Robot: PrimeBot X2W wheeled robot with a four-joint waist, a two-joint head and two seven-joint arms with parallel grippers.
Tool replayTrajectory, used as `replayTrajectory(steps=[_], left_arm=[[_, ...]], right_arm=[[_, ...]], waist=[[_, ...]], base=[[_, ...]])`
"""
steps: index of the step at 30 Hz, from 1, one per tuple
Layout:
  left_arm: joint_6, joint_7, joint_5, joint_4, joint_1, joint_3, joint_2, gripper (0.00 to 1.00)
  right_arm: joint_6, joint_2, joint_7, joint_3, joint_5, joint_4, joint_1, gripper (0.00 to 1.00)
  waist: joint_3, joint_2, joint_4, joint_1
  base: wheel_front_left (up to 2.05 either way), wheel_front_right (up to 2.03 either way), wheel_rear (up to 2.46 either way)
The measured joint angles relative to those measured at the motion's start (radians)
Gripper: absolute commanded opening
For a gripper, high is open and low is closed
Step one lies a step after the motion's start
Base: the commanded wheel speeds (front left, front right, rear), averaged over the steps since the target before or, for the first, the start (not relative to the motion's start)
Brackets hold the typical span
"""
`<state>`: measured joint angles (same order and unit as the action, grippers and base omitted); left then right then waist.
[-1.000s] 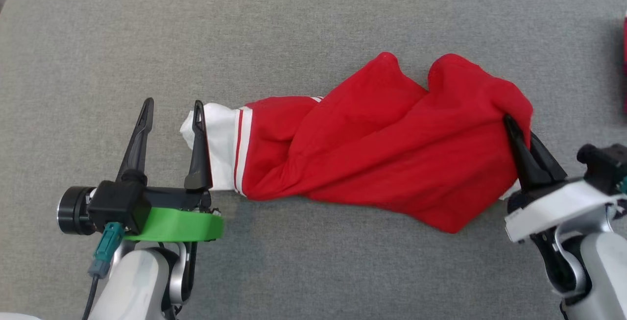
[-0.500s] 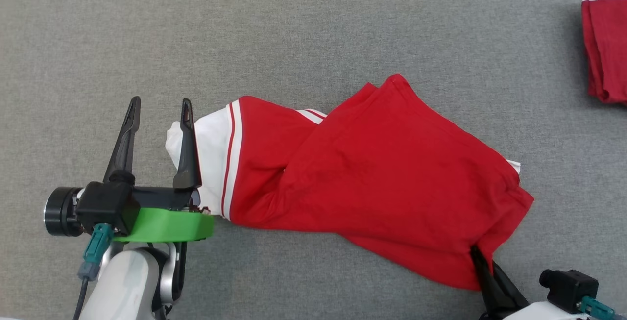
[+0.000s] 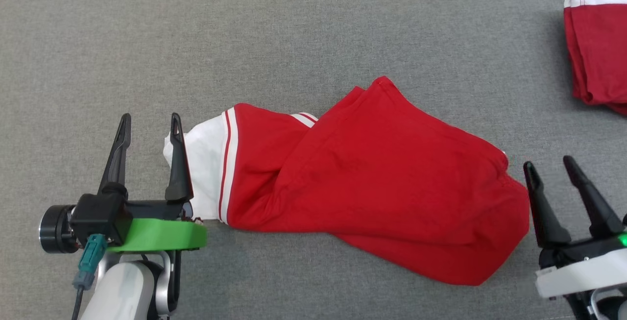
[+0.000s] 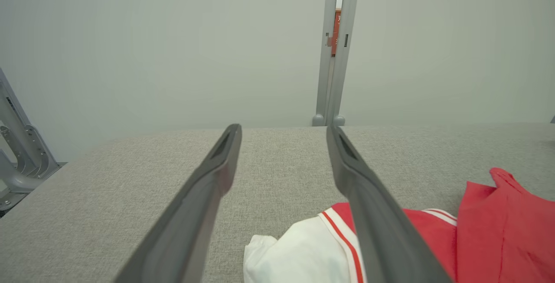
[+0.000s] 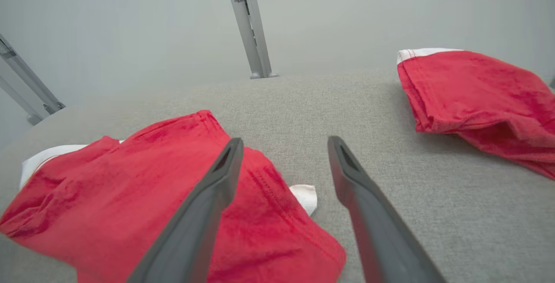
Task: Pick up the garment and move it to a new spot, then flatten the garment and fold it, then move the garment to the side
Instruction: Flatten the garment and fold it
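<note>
Head view: garment lies with its long axis roughly 9 to 3 o'clock. My left gripper, wide and empty, is at its white 9 o'clock end. My right gripper, wide and empty, is just beside its 3 o'clock end.

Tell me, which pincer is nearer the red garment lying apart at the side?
Right. The side garment lies ahead of the right pincer; the left pincer is far off, at the crumpled garment's white end.

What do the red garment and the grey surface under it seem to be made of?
Red garment: soft, matte knit fabric, probably cotton jersey; it slumps in loose folds and shows a stitched hem. Grey surface: matte woven cloth, heathered, with a fine visible weave, possibly over padding given its rounded edge.
</note>
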<state>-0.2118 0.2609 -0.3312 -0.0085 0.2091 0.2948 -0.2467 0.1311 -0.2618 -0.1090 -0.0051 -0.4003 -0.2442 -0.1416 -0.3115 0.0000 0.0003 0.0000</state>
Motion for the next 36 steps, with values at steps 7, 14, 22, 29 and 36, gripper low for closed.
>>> replayTrajectory(steps=[7,14,22,29,36], left_arm=[[-0.005,-0.003,-0.009,0.002,-0.017,-0.002,-0.002,1.0],[-0.005,-0.003,-0.012,0.009,-0.021,0.001,-0.005,1.0],[-0.003,-0.003,-0.016,-0.001,-0.012,0.022,0.004,1.0],[0.018,-0.003,-0.001,-0.005,0.052,0.047,0.029,1.0],[0.044,0.0,0.016,0.018,0.105,0.063,0.071,1.0]], right_arm=[[0.0,-0.03,0.039,-0.029,0.026,0.004,0.129,1.0],[0.0,-0.035,0.043,-0.023,0.025,0.04,0.147,1.0],[0.0,-0.091,0.07,0.018,-0.019,0.122,0.196,1.0],[0.0,-0.192,0.108,0.166,-0.091,0.245,0.378,1.0],[0.0,-0.273,0.169,0.382,-0.164,0.376,0.596,1.0]], waist=[[0.008,0.0,0.003,0.0],[0.02,0.0,0.017,0.0],[0.012,0.0,0.036,0.0],[-0.04,0.0,0.08,0.0],[-0.096,0.0,0.151,0.0]], base=[[0.0,0.0,0.0],[0.0,0.0,0.0],[0.0,0.0,0.0],[0.0,0.0,0.0],[0.0,0.0,0.0]])
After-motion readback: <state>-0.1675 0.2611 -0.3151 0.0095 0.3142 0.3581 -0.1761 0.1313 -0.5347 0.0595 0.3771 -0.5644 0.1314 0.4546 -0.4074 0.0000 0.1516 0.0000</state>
